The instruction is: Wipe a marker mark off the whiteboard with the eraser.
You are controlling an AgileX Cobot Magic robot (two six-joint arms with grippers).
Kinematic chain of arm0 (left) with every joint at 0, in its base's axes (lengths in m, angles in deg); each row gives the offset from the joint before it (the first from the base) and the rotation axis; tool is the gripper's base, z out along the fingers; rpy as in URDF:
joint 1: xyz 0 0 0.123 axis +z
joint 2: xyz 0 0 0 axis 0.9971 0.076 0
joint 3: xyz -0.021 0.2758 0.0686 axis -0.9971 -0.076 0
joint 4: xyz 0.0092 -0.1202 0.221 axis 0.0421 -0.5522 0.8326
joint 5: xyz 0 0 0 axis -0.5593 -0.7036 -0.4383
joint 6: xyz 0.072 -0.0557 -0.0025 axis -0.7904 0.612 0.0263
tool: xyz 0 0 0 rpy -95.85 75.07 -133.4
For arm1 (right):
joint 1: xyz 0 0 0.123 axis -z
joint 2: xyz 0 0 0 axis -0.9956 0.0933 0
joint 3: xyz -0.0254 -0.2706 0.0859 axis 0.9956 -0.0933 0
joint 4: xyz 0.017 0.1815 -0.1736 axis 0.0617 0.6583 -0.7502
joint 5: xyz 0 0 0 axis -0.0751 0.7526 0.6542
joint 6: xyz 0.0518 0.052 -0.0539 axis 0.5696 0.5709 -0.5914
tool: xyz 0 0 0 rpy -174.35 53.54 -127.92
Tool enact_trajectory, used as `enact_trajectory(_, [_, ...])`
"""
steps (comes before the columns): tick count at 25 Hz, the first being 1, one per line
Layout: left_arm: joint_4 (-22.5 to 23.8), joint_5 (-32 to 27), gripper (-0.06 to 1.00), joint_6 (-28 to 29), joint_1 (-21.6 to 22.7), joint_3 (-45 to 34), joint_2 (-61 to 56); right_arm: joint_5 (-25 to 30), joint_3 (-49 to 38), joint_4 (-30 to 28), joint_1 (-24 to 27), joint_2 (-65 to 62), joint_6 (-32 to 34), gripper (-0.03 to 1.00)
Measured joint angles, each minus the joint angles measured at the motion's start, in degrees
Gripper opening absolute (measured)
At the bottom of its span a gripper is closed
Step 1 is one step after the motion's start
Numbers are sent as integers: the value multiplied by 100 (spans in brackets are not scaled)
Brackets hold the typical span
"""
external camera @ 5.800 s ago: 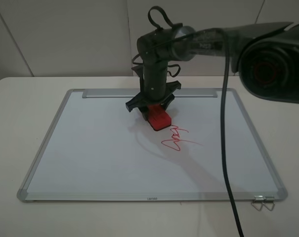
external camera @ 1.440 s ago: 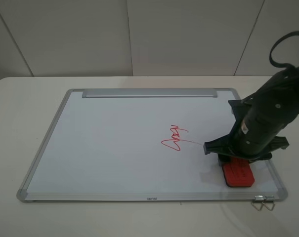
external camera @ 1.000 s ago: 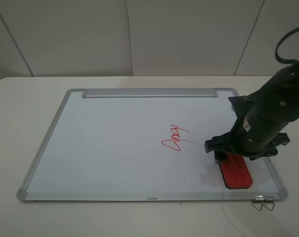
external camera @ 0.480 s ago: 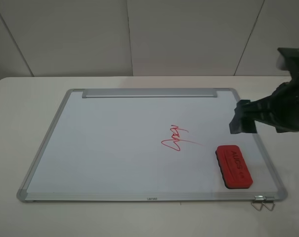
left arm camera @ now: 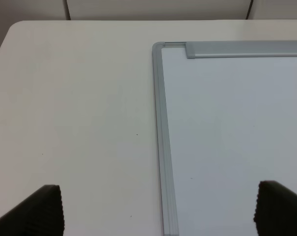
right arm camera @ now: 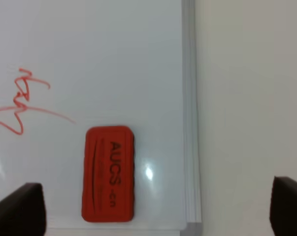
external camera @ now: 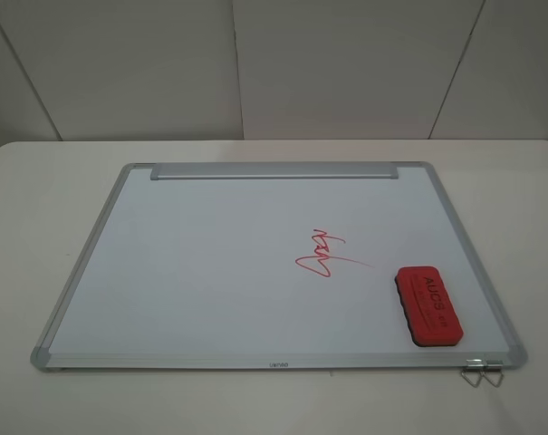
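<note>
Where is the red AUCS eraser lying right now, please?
In the exterior high view, the eraser lies flat on the whiteboard near its front right corner, right of the red scribble.

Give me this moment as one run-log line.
eraser: lying on whiteboard, released | red scribble: present | left gripper: open | right gripper: open
</note>
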Motion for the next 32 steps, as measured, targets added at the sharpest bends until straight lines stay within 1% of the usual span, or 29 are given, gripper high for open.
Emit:
enact_trajectory(7, [0,0,77,0,0,0,0,519,0,-119,0,-1795,-14,82])
enact_trajectory(11, [0,0,77,0,0,0,0,569,-18,-119,0,-2372,-14,82])
enact_trajectory(15, [0,0,77,0,0,0,0,569,-18,-147,0,-2615,-50,82])
enact_trajectory(20, [0,0,77,0,0,0,0,530,-83,-265,0,-2729,-339,82])
enact_trajectory(26, [0,0,77,0,0,0,0,154,-690,118,0,-2764,-383,82])
enact_trajectory(32, [0,0,77,0,0,0,0,152,-783,174,0,-2789,-398,82])
